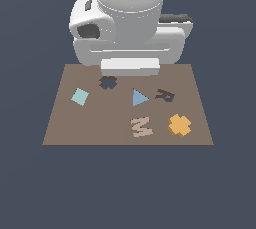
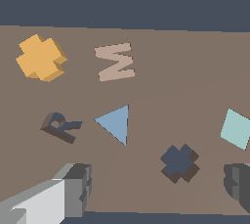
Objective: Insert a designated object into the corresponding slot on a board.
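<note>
Grey end effector (image 2: 156, 189) fingers spread wide, empty, hovering by dark cross-shaped slot (image 2: 179, 162); flat orange cross block (image 2: 41, 57) lies well apart, diagonally across brown board (image 2: 185, 76), past blue triangle (image 2: 116, 123).

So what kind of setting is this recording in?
A bare simulated test scene, not a real room: a flat brown rectangular board floats on featureless dark blue-grey, carrying a small orange cross-shaped block and a dark cross-shaped cutout, under a smooth white robot arm.
</note>
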